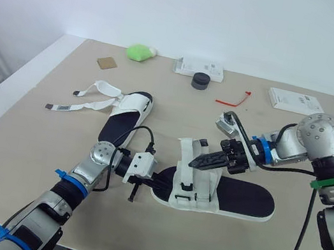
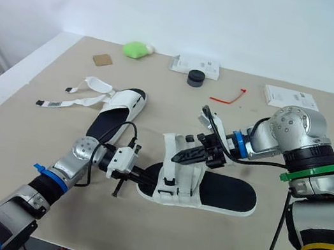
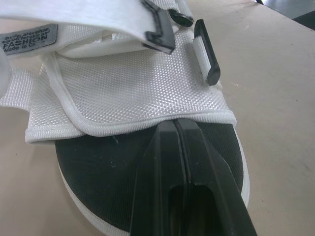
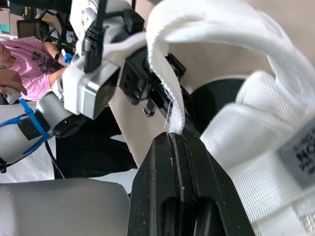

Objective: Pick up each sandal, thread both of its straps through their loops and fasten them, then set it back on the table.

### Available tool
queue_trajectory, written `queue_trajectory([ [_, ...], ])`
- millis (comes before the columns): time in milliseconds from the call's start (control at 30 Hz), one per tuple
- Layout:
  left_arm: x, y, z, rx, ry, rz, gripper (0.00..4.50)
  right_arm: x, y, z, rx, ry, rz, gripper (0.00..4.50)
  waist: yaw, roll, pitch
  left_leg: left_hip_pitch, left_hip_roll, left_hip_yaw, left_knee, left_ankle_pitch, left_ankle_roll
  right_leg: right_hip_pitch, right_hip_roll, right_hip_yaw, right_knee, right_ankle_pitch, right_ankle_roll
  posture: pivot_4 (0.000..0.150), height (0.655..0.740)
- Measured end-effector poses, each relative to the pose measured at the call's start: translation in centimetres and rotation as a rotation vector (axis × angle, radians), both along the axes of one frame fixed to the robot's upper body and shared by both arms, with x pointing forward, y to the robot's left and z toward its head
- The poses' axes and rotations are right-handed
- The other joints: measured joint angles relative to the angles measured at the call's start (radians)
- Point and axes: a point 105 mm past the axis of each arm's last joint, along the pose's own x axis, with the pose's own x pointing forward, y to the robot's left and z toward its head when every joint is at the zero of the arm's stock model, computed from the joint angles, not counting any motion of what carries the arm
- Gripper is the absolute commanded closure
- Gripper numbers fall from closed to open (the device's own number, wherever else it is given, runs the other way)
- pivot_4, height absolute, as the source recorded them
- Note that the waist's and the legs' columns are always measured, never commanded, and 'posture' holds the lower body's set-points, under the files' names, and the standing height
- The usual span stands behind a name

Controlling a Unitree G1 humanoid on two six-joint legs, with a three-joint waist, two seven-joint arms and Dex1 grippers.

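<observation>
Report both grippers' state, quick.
Left gripper: shut, tip over the sandal footbed.
Right gripper: shut on that sandal's white strap.

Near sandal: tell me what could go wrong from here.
1. The right claw pinches only the thin edge of the strap, so the strap may slip out when pulled.
2. The left claw is shut and only rests at the toe end of the near sandal, which could slide or tip under the strap pull.

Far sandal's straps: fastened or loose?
Loose. Both straps of the far sandal lie spread flat on the table beside it.
</observation>
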Motion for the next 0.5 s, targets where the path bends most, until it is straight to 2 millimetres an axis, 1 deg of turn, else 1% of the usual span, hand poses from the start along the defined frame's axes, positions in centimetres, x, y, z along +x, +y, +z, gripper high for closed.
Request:
queue_trajectory([
  [200, 0.0, -0.1, 0.0, -0.002, 0.000, -0.001, 4.50, -0.2, 0.1, -0.5, -0.024, 0.021, -0.006, 4.44, 0.000, 0.000, 0.000, -0.001, 0.000, 0.000, 0.000, 0.000, 0.000, 0.000, 0.000, 0.000, 0.000, 0.000, 0.000, 0.150, 0.7400],
  [367, 0.0, -0.1, 0.0, -0.003, 0.001, 0.000, 4.50, -0.2, -0.1, -1.3, -0.042, 0.043, -0.033, 4.44, 0.000, 0.000, 0.000, -0.001, -0.001, 0.000, 0.001, 0.000, 0.000, 0.000, -0.001, 0.000, 0.000, 0.001, -0.001, 0.150, 0.7400],
  [500, 0.0, -0.1, 0.0, -0.004, 0.001, 0.001, 4.50, -0.2, -0.1, -1.3, -0.046, 0.045, -0.037, 4.44, 0.000, 0.000, 0.000, -0.002, -0.001, 0.000, 0.001, 0.000, 0.000, 0.000, -0.001, 0.000, 0.000, 0.001, -0.002, 0.150, 0.7400],
])
